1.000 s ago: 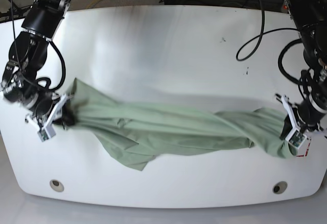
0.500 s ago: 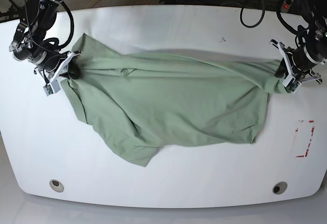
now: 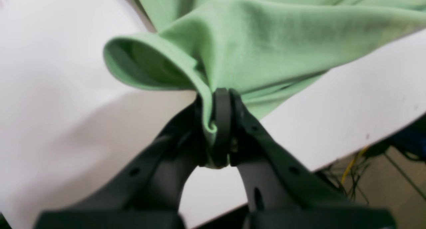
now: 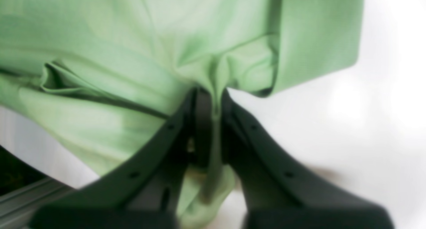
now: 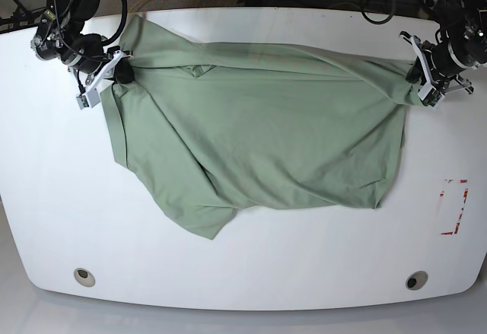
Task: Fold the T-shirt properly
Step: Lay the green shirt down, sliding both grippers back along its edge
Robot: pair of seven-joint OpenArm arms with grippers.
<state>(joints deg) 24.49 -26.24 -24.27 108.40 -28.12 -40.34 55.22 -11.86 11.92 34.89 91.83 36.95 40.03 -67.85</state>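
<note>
Your left gripper and right gripper share a build: matte black fingers that flare wide toward the wrist, each dotted with small round holes. Behind the fingers you see white brackets, black arm links and looping black cables.

A pale sage-green T-shirt of soft knit cloth lies spread wide across the far half of a white desk. Its top edge is stretched in a taut line from side to side, pinched at both ends and bunched into tight gathers there. Below that line the cloth fans out loosely with shallow diagonal creases. One lower corner trails down to a point toward the near side; the other lower edge runs fairly straight.
</note>
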